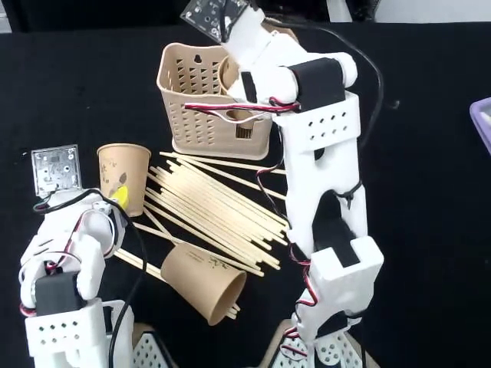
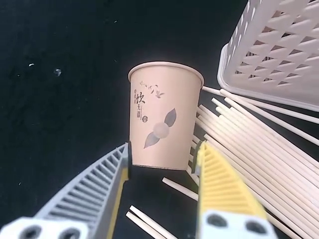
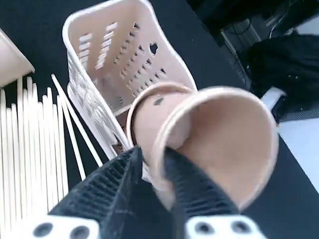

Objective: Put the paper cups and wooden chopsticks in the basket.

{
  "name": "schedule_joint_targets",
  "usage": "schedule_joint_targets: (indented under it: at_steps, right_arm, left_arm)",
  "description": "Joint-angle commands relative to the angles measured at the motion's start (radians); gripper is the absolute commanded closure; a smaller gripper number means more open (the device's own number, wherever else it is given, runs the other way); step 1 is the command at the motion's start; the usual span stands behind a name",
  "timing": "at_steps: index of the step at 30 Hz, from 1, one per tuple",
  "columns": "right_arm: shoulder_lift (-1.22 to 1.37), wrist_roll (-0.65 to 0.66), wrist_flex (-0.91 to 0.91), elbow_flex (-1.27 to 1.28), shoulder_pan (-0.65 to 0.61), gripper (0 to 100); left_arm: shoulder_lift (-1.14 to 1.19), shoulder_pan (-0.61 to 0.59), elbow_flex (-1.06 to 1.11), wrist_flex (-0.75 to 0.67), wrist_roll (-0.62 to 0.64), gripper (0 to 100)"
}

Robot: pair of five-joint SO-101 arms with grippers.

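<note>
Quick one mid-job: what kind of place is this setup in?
Probably a lab or workshop bench: a black-covered table, white robot arms mounted at its near edge, and loose cables beyond it.

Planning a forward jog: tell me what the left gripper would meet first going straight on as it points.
The left gripper would likely meet the upright tan paper cup first; it stands just ahead between the open jaws, though depth is uncertain.

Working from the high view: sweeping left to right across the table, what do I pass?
left arm → upright paper cup → wooden chopsticks → right arm → purple object at the edge. I left out the basket and the tipped paper cup because both overlap the chopsticks sideways.
</note>
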Motion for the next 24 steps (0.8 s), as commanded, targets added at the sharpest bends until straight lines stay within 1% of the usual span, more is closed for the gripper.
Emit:
schedule_joint_targets:
  at_steps: [1, 3, 7, 10, 13, 21, 24]
  right_arm:
    - [-0.016, -0.028, -0.021, -0.028, -0.017, 75.7]
    - [-0.021, -0.031, -0.020, -0.061, -0.018, 75.3]
    - [-0.024, -0.124, -0.003, -0.147, -0.017, 79.4]
    - [-0.022, -0.170, 0.029, -0.177, -0.026, 88.7]
    - [-0.015, -0.178, 0.031, -0.176, -0.029, 96.9]
    - [-0.015, -0.180, 0.023, -0.062, -0.029, 93.1]
    - [-0.015, -0.178, -0.034, 0.045, -0.028, 93.4]
  left_arm:
    - [-0.008, -0.007, -0.005, 0.002, 0.000, 78]
    - [-0.008, -0.007, -0.005, 0.002, 0.000, 78]
    - [-0.008, -0.007, -0.004, 0.002, 0.000, 78]
    - [-0.008, -0.007, -0.004, 0.002, 0.000, 78]
    - [-0.008, -0.007, -0.004, 0.002, 0.000, 78]
    - [-0.006, -0.004, -0.004, 0.002, 0.000, 78]
    - [-0.006, -0.001, -0.004, 0.000, 0.000, 78]
